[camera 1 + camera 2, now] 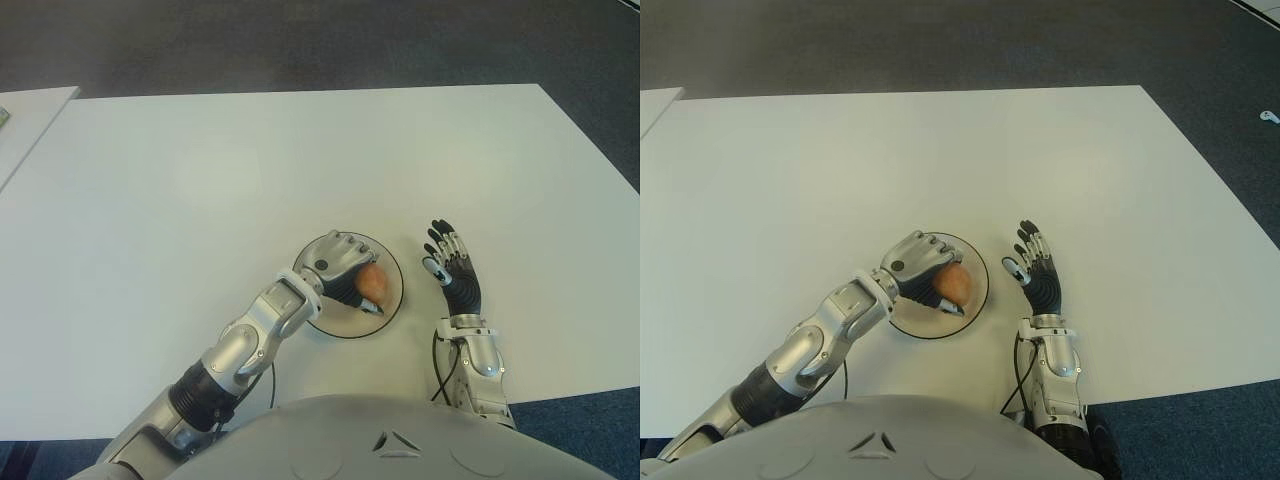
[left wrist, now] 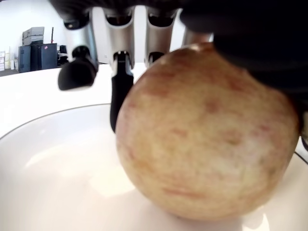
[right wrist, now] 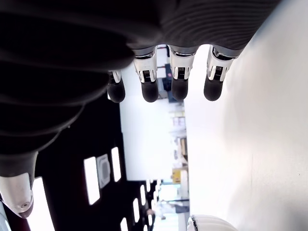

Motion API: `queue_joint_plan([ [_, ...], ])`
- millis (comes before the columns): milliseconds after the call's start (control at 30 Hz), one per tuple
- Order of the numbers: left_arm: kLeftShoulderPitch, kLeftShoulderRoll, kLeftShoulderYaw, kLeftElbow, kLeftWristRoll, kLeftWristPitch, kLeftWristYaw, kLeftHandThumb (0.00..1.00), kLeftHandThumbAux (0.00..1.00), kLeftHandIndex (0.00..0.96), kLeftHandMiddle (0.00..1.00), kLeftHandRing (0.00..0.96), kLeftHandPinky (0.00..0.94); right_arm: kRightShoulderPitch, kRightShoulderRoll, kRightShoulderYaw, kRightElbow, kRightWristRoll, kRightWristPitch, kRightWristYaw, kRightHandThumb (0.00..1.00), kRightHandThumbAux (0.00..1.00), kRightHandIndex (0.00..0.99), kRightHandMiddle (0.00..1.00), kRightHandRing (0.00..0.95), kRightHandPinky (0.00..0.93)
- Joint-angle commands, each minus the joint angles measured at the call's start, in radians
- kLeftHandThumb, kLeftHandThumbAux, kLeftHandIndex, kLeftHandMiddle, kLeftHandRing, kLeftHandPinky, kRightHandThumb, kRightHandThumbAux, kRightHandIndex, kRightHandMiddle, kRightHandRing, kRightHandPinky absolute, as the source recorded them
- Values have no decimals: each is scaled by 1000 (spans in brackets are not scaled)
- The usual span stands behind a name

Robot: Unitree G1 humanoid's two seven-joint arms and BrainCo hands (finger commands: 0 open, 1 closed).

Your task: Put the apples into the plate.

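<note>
A reddish-yellow apple (image 1: 373, 283) is gripped by the curled fingers of the left hand (image 1: 340, 262) over the white plate (image 1: 392, 302), low centre of the frame. The right hand (image 1: 452, 265) is seen just right of the plate, fingers extended, nothing held.

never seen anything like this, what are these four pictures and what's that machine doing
It is a humanoid robot with two arms and fingered hands. The two wide pictures come from cameras in its head, looking down at a white table. The two close-ups come from cameras on its wrists.

On the table is a round white plate. The left hand is over the plate with its fingers curled around an apple, which sits at the plate's surface in the left wrist view. The right hand shows just right of the plate, fingers spread, holding nothing. Only one apple is visible.
</note>
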Motion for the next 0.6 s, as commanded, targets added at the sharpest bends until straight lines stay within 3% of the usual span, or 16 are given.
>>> queue_joint_plan([
  [33, 5, 24, 4, 8, 2, -3, -32, 736, 687, 442, 823, 843, 799, 58, 26, 16, 83, -6, 86, -9, 134, 550, 0, 0, 0, 0],
  [333, 8, 50, 10, 6, -18, -14, -64, 731, 686, 437, 808, 847, 829, 55, 27, 18, 83, -14, 86, -16, 138, 560, 0, 0, 0, 0],
  [600, 18, 59, 20, -1, -32, -9, -100, 729, 687, 435, 803, 845, 787, 51, 23, 19, 88, -20, 80, -15, 134, 560, 0, 0, 0, 0],
])
